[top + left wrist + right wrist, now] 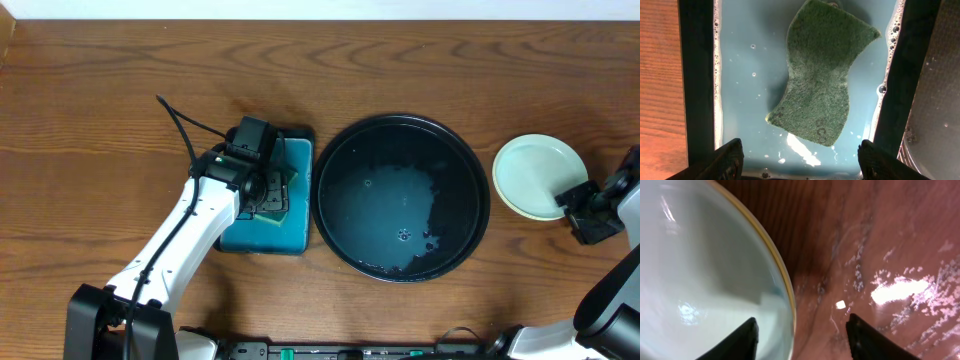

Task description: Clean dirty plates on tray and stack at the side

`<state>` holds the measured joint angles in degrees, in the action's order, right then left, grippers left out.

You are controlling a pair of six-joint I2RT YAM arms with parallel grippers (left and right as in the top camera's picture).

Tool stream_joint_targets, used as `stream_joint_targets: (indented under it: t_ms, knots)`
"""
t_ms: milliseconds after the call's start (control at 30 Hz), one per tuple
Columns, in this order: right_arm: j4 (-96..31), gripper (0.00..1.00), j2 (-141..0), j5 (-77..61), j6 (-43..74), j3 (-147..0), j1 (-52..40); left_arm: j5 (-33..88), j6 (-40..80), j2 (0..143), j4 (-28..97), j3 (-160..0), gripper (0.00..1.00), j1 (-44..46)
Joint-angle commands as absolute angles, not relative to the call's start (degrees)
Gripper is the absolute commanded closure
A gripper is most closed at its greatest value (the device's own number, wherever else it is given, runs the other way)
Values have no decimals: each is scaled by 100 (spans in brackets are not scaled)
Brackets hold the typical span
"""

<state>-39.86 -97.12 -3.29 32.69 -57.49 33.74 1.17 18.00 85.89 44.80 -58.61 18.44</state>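
Note:
The large round black tray (402, 118) sits mid-table, wet, with no plate on it. A pale mint-white plate (535, 175) lies on the table to its right; I cannot tell if others are stacked under it. In the right wrist view the plate (705, 265) shows a yellowish rim. My right gripper (582, 205) is open at the plate's right edge, and in its own view (802, 335) one finger is over the plate and one over the table. My left gripper (268, 195) hangs open and empty (800, 160) above a green sponge (820, 75).
The sponge lies in soapy water in a small rectangular black tray with a teal inside (295, 235), just left of the round tray. The round tray's edge shows at the right of the left wrist view (935, 75). Bare wooden table surrounds everything.

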Motion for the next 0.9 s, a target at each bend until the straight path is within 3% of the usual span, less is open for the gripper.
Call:
stream_joint_targets:
  t_ms: [0, 167, 400, 733, 867]
  knots:
    - [-4034, 41, -9732, -799, 3039, -5828, 3402, 89, 1828, 8630, 4491, -5817, 26, 1833]
    - [-3931, 36, -9730, -2956, 1798, -5828, 3367, 86, 1826, 8630, 4488, -5817, 25, 1833]
    - [-3924, 30, -9638, -4550, 338, -5828, 2965, 82, 1756, 8617, 4377, -5824, 25, 1833]
    - [-3988, 25, -9308, -3621, -351, -5830, 1282, 40, 1393, 8355, 4091, -6093, 25, 1828]
    - [-4036, 9, -9087, -2252, -58, -5839, 532, 10, 1400, 7985, 4230, -6117, 25, 1765]
